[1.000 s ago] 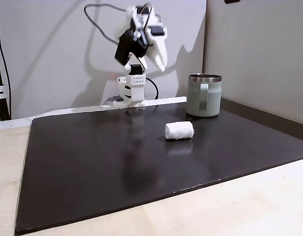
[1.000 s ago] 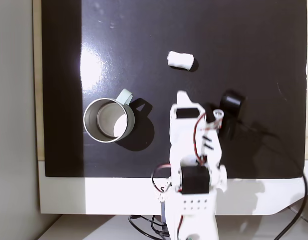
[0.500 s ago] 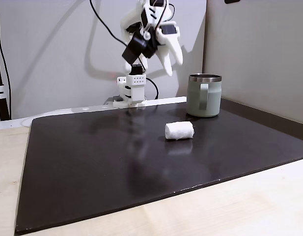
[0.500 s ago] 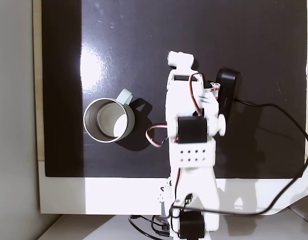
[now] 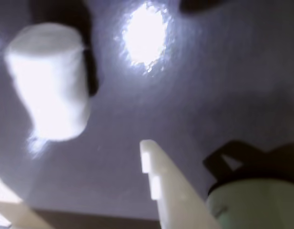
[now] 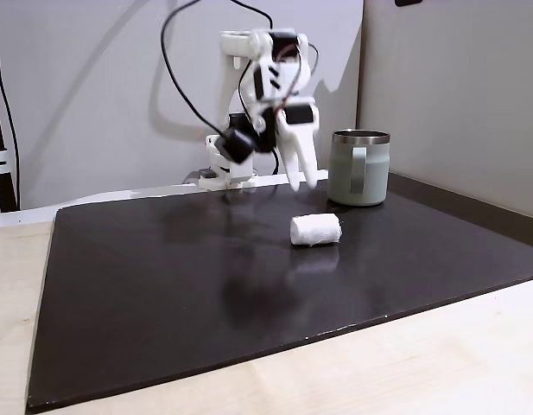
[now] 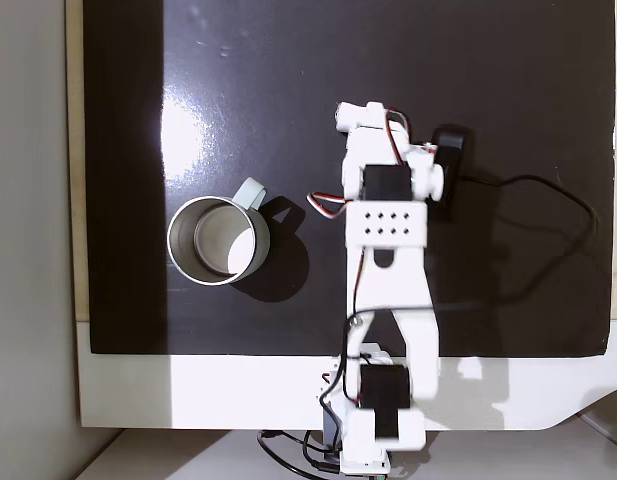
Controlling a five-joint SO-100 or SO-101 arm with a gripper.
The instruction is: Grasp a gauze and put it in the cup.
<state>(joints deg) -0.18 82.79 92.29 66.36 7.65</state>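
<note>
The gauze (image 6: 315,229), a small white fuzzy roll, lies on its side on the black mat; in the wrist view the gauze (image 5: 49,81) is blurred at the upper left. My gripper (image 6: 301,173) hangs fingers-down above the mat, just behind and left of the roll, not touching it. In the wrist view my gripper (image 5: 70,160) is open, one white finger (image 5: 158,183) at centre and the other at the lower left corner. The cup (image 6: 359,167), a pale green mug with a metal rim, stands upright to the right. From above, the cup (image 7: 251,191) stands left of the arm, and my gripper (image 7: 360,115) covers the gauze's spot.
A black mat (image 6: 162,285) covers the light wooden table (image 6: 421,363). The arm's white base (image 7: 373,430) sits on a white board at the mat's back edge. A black cable (image 7: 548,190) trails from the wrist. Grey walls close in behind and to the right.
The arm has swung forward and come down from a raised pose, bringing the gripper low over the mat near the gauze. Gauze and cup have not moved.
</note>
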